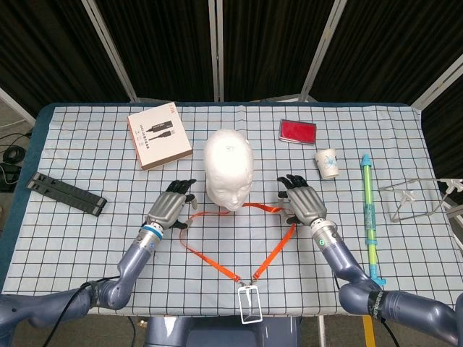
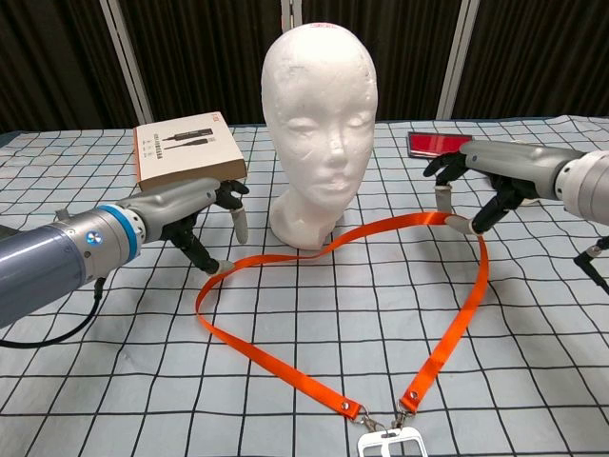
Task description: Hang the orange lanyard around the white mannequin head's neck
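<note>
Head view: the orange lanyard (image 1: 217,249) was looped on the desk's middle, front of the white mannequin head (image 1: 228,168), badge holder (image 1: 249,304) at the front edge. Chest view: the strap was pinched by the right hand (image 2: 485,181) and lifted; left hand (image 2: 195,214) fingers were spread, thumb tip at the strap.

A checked blue-and-white tablecloth (image 1: 87,152) covered the table; behind it stood black curtain panels (image 1: 159,43) (split by pale metal poles (image 1: 214,47)).
</note>
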### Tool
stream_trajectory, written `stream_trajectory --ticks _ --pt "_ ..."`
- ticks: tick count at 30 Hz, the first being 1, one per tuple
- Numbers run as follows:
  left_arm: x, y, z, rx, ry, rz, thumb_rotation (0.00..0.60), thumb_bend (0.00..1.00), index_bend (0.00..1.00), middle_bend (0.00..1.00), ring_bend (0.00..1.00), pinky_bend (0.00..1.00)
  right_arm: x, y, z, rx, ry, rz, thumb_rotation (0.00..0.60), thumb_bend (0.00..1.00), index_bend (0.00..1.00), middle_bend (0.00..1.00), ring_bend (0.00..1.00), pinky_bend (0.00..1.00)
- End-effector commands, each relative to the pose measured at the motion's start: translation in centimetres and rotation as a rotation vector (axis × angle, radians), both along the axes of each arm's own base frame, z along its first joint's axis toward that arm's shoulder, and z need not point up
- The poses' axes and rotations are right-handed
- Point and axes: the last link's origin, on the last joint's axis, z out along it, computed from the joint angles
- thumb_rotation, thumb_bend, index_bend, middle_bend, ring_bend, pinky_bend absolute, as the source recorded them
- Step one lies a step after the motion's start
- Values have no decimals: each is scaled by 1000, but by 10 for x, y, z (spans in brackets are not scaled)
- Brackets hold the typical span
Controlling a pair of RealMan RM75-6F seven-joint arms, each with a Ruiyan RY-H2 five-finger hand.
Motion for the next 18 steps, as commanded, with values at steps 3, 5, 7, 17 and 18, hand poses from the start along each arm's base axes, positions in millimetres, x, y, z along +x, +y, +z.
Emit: stream_trajectory --ticks 3,5,7,17,18 --pt "6 1 -15 -18 1 1 600 321 459 0 0 0 0 -1 1 1 -4 6 600 445 756 109 0 0" --pt "6 2 -18 -20 -1 9 600 341 462 0 0 0 0 -1 2 1 -3 8 600 445 756 109 0 0" --pt "5 4 -19 -16 -2 15 600 349 464 0 0 0 -2 -1 2 1 -2 5 600 444 757 109 0 0" --pt "0 9 -17 6 0 38 600 367 468 0 0 0 -3 -2 4 -1 0 11 600 445 759 109 0 0" --pt "0 9 -17 6 1 40 600 376 478 0 0 0 -3 -2 4 -1 1 12 600 445 759 110 0 0"
